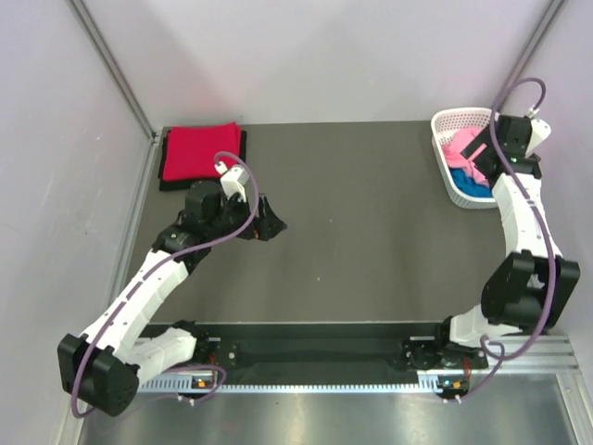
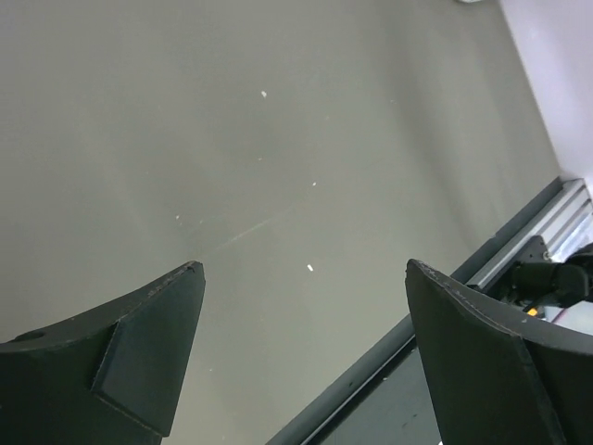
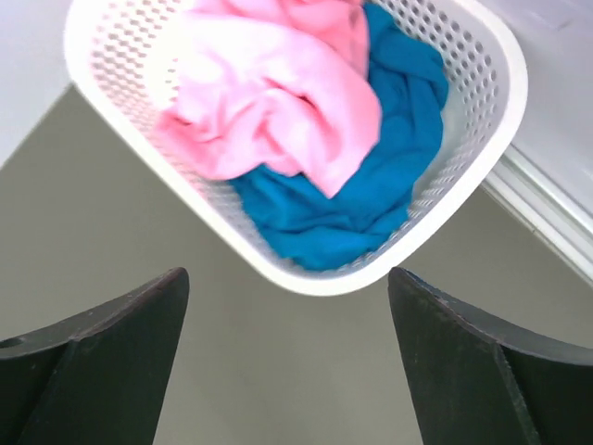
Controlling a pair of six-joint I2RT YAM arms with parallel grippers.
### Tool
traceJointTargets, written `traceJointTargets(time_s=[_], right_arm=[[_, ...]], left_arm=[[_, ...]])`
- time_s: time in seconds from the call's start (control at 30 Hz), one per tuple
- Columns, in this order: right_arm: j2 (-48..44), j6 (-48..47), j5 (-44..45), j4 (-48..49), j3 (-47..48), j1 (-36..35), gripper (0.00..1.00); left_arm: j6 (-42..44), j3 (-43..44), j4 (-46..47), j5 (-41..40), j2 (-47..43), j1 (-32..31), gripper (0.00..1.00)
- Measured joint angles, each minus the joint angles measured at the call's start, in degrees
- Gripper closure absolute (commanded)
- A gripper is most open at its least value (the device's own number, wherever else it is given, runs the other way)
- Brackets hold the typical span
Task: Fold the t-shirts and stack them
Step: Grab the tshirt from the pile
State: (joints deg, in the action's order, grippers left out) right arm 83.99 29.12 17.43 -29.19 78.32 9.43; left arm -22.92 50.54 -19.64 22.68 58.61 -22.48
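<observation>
Here the pink shirt [image 3: 278,102] lies just beyond the right tool [image 3: 287,278]

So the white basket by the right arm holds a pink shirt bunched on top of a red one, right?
Not quite: under the pink shirt in the white basket lies a blue shirt, not a red one. The right wrist view shows it.
</observation>
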Motion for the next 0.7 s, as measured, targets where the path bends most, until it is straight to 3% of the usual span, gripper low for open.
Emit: traceJointTargets(time_s=[0.5,0.57,0.63,0.7], right_arm=[[22.03,5.29,-11.74,10.23,3.98,10.47,0.25],[23.85,6.08,-12.68,11.17,3.98,11.21,0.34],[25.49,6.49,-13.6,11.98,3.98,11.87,0.59],[26.56,7.39,-14.67,12.68,3.98,12.41,0.67]], left_arm=[[1.97,-0.09,-0.13,-2.51,0.68,0.0,0.07],[2.1,-0.09,-0.13,-2.73,0.68,0.0,0.07],[2.12,-0.09,-0.13,-2.86,0.7,0.0,0.07],[2.14,-0.09,-0.15,-2.86,0.92,0.0,0.07]])
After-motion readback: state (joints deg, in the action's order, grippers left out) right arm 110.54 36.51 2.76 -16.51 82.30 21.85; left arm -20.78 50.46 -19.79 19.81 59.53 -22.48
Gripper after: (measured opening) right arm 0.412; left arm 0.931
